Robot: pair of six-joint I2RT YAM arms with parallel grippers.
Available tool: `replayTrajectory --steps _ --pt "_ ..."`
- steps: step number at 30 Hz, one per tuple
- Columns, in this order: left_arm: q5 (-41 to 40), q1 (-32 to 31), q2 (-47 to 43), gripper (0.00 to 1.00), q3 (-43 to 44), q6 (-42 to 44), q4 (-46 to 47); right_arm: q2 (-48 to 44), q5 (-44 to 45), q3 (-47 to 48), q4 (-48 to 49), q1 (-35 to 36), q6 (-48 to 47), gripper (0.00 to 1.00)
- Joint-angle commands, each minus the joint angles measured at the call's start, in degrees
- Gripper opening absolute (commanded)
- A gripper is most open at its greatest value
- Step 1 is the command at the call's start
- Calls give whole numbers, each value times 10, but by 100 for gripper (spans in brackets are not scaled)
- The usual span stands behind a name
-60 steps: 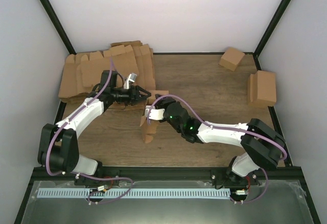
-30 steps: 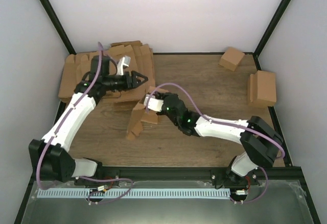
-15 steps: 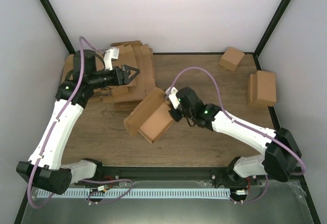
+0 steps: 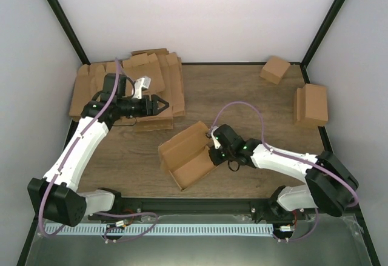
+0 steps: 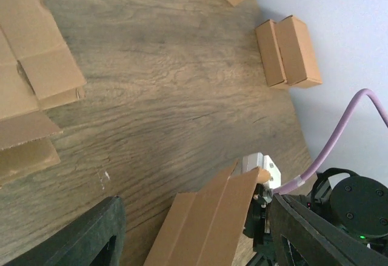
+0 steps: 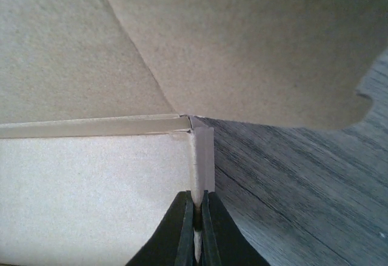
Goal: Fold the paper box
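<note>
Your right gripper (image 4: pixel 212 151) pinches 1 wall of the paper box (image 4: pixel 191 168) to steady it, while your left gripper (image 4: pixel 165 105), beyond it, gapes empty.

- Paper box (image 4: pixel 188 154): plain brown cardboard, matt; close up, the face looks finely fibrous and the cut edge is paler.
- Table (image 4: pixel 242 96): brown wood-grain top with a low sheen and distinct grain lines.
- Blanks pile (image 4: pixel 100 87): matt brown cardboard, the same as the paper box.
- Small box (image 4: pixel 275 69) and side boxes (image 4: pixel 311 104): matt brown cardboard.
- Arm shells (image 4: pixel 285 161): white plastic, smooth and slightly glossy; the joints are black.
- Right fingers (image 6: pixel 183 229): black, matt.
- Walls (image 4: pixel 194 17): white, matt, even.
</note>
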Motion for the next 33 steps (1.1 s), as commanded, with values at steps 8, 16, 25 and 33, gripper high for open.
replayTrajectory --steps 8,16,25,33 --pt "5 0 27 68 -16 20 19 63 7 -8 72 -4 60 11" --pt "5 -1 34 68 -17 22 22 22 49 -14 57 -2 40 29" --pt "7 -3 38 68 -15 21 25 -9 94 -28 67 43 37 37" --pt "7 -4 33 68 -13 25 18 -86 110 -88 138 58 88 52"
